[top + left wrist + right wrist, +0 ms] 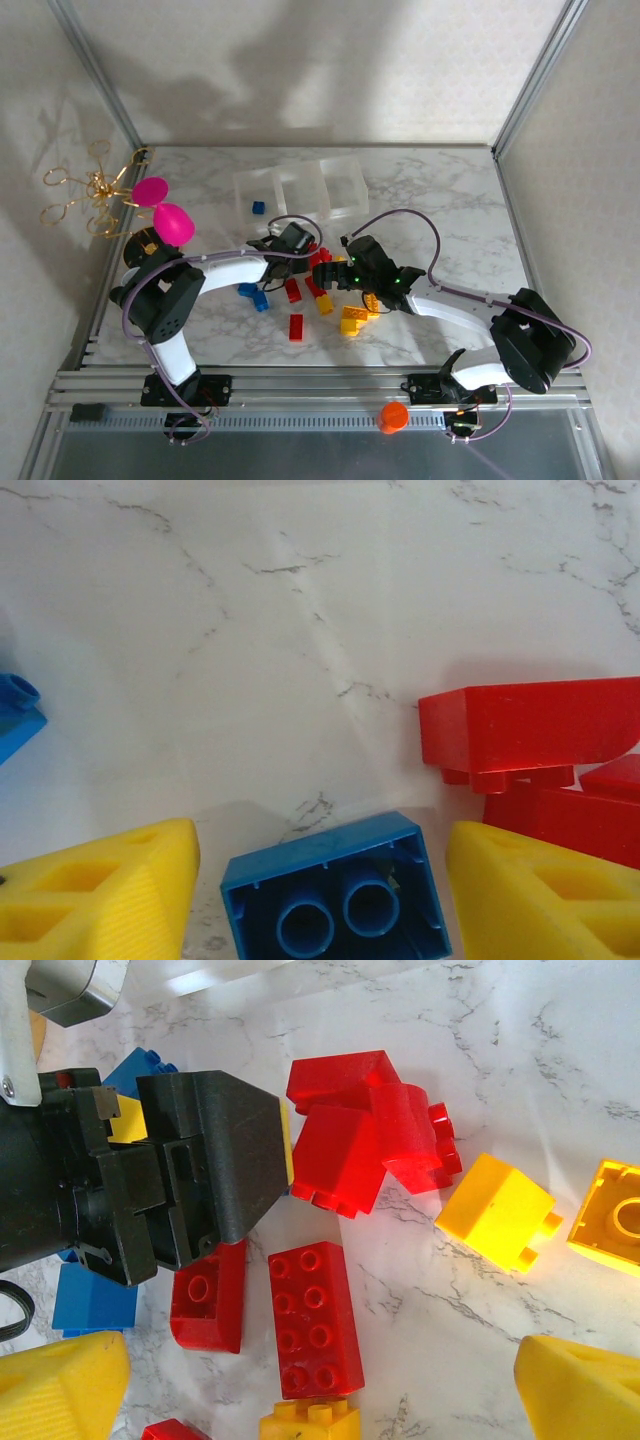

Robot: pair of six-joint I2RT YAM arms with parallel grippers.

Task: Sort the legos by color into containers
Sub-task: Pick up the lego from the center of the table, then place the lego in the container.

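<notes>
In the left wrist view a blue lego lies upside down on the marble between my left gripper's yellow fingers. The right finger is at the brick's side and a narrow gap shows at the left finger. Red legos lie just to its right. My right gripper hangs open over a long red lego, with more red and yellow legos around. From above, both grippers meet over the pile. The white tray holds one blue lego in its left compartment.
Loose blue, red and yellow legos lie toward the near edge. Two magenta discs and a gold wire piece are at the left, and a small orange cup is on the near rail. The left arm's black wrist crowds the right gripper's view.
</notes>
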